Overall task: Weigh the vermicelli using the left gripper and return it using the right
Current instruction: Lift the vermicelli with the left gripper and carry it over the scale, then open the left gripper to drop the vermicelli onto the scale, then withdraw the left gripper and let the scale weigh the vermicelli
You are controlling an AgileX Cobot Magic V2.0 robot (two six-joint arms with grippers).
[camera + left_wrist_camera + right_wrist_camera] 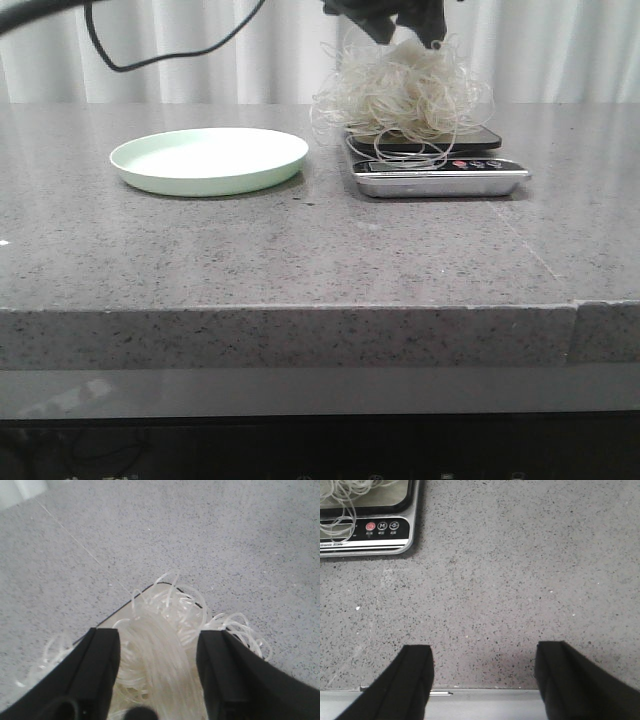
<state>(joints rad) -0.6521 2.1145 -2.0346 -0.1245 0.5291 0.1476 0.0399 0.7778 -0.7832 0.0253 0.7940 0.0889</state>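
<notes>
A grey speckled stone table (300, 260) carries two things directly: a pale green round plate (209, 160) on the left, and just beside it on the right a silver kitchen scale (440, 175).

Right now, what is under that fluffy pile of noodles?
A kitchen scale sits under the noodles. Its dark top and silver front with buttons show. Stray strands hang over the display, so no number can be read. The left claw is open around the pile.
</notes>
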